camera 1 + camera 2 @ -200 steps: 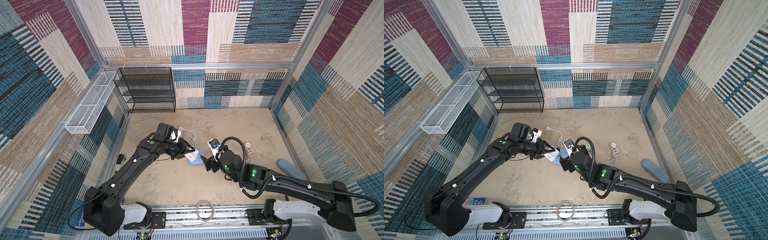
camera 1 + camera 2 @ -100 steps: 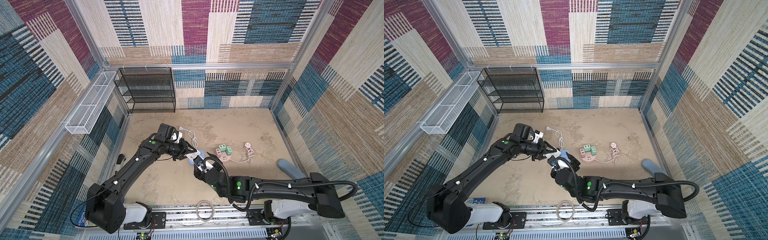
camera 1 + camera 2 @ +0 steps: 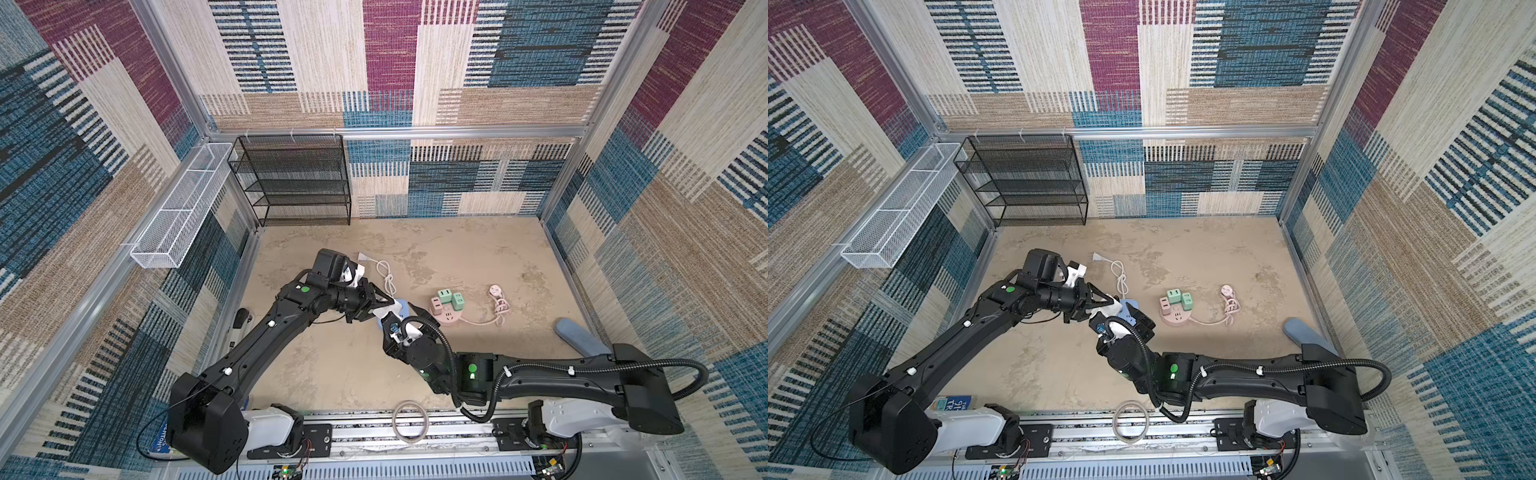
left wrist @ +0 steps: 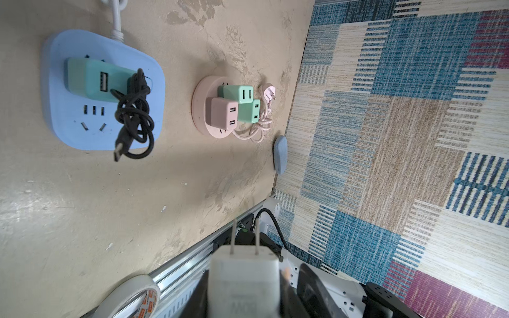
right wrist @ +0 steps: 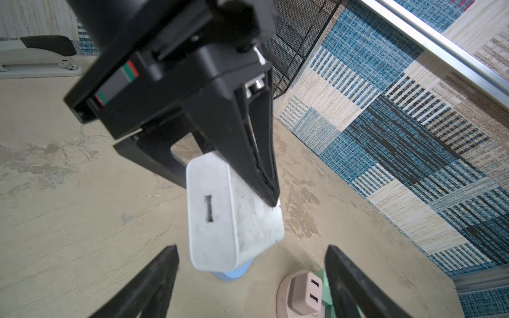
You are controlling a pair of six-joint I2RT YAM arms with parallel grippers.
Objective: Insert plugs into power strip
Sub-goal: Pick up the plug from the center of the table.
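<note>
A: Hand-over stage. Your left gripper (image 3: 1105, 303) pinched the white plug (image 5: 234, 220) across its flat sides. It was held clear of the worktop (image 3: 332, 374) and over the blue power strip (image 4: 68, 132) in both top views. Which way did the prongs point?

B: In the left wrist view the prongs (image 4: 257, 238) ran straight out along your left gripper's own line, away from the front rail. They did not point down at the strip's free sockets (image 4: 93, 125). The plug's long axis therefore lay closer to level than upright, as far as could be judged.

A: And your right gripper (image 5: 250, 249)?

B: It was spread wide and held nothing, with one jaw on either side of the plug's slotted end, near but not touching. It was the only free gripper beside the plug, so a transfer looked the likely step. You would have needed the prongs turned downward before pressing.

A: The remaining plugs?

B: The teal plug (image 4: 85, 78), with its black cord (image 4: 135, 115), already sat in the blue strip. The two mint green plugs (image 4: 239, 93) and the pink plug (image 4: 220, 113) stood in the round pink power strip (image 4: 199, 110).
</note>
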